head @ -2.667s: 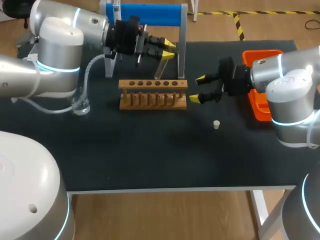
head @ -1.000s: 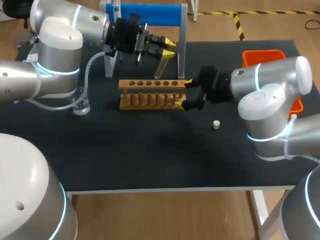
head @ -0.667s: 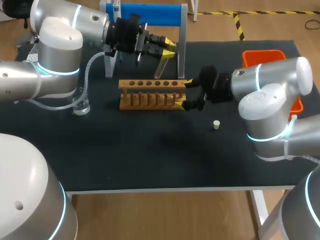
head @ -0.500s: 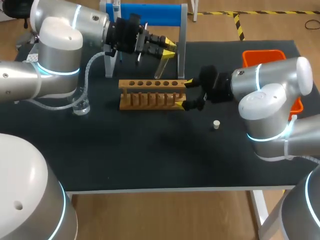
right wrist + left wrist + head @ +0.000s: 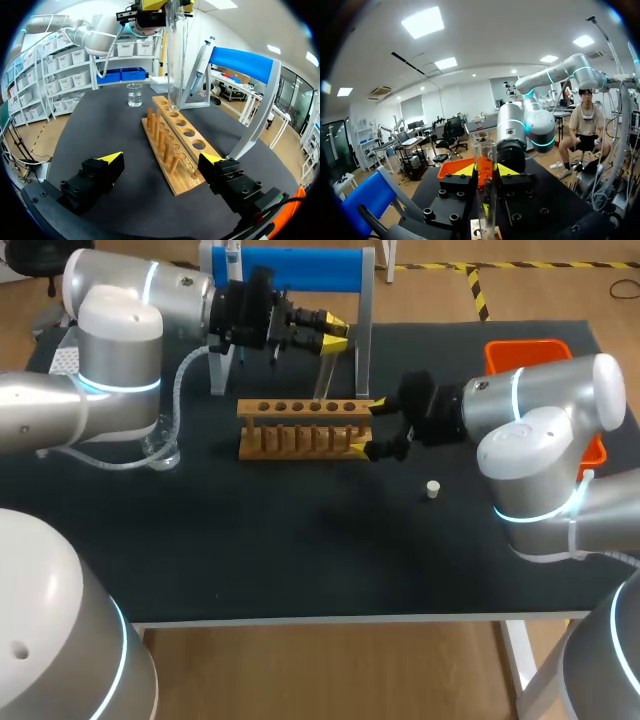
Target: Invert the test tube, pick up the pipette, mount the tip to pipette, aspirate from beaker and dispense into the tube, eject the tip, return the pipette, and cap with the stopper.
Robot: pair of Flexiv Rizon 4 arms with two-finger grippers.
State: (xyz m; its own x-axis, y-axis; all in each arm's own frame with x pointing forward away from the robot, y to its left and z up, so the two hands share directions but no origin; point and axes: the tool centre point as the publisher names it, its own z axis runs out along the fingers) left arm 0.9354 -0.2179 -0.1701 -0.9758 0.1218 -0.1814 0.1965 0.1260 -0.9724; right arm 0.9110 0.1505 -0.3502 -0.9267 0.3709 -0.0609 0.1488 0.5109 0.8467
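jaws, left: left gripper closed on the test tube; one yellow tip each side of the glass
jaws, right: right gripper spread wide; fingers straddle the end of the wooden rack; contact with the wood cannot be told
tube: hangs tilted under the left gripper; lower end just above the rack's row of holes; which end is down is not clear
step: judged the first, tube inverted and being seated; pipette hangs on its blue stand; stopper lies on the mat; beaker stands apart
next: lower the tube into the hole beneath; take out the tilt so the glass clears the hole's edge; right gripper placed to steady the rack
left arm: enters from the left; reaches behind the rack; fingers nearly level
right arm: enters from the right; low over the mat; gripper points along the rack
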